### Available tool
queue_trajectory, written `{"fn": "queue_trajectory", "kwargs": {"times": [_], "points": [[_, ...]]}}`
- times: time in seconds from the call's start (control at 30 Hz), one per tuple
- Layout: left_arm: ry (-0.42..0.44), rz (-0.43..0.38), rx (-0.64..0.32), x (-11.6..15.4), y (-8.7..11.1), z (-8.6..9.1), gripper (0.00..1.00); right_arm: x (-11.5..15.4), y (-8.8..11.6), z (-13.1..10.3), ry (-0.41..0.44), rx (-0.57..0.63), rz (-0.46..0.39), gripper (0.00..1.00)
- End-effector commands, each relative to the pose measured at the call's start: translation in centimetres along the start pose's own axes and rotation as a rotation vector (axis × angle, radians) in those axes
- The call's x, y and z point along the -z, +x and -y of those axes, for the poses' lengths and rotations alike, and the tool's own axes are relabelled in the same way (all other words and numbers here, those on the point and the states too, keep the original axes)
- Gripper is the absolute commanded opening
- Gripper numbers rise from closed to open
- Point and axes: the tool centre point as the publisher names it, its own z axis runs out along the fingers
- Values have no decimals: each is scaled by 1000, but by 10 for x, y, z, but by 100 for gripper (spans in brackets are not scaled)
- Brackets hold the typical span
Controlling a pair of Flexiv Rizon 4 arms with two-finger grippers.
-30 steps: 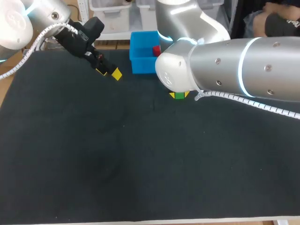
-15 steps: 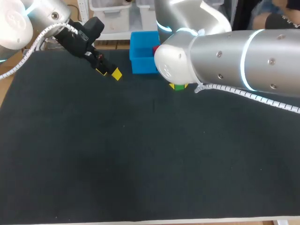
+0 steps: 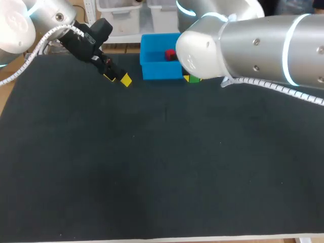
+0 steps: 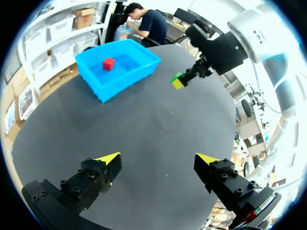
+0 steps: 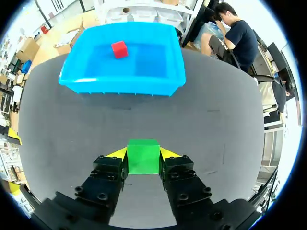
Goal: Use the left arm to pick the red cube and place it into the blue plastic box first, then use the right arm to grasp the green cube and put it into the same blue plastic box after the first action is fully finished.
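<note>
Logging the left pincer (image 3: pixel 117 78) at the far left of the surface (image 3: pixel 152 167), hanging released, fingers spread wide with nothing between them. Finding the blue plastic box (image 3: pixel 161 72) just right of it, well ahead of that pincer in the left wrist view, with the red cube (image 3: pixel 169 54) lying inside on the floor. Noting the right pincer (image 5: pixel 143 152) by the box's right front corner, grasping the green cube (image 5: pixel 143 160) between both yellow tips, outside the box and short of its near wall.

Robotics lab: left arm (image 3: pixel 48 20) and right arm (image 3: pixel 253 45) over black table (image 3: pixel 152 167).
</note>
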Motion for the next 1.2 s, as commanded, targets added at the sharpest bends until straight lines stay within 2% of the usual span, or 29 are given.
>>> {"fn": "queue_trajectory", "kwargs": {"times": [0.03,0.53,0.73,1.2], "points": [[2,3,-3,0,1,-1,100,11,2,6,-19,4,27,0],[2,3,-3,0,1,-1,100,47,-33,4,-89,88,144,0],[2,3,-3,0,1,-1,100,57,-49,2,-142,129,186,0],[2,3,-3,0,1,-1,100,60,-84,-4,-246,221,290,0]]}}
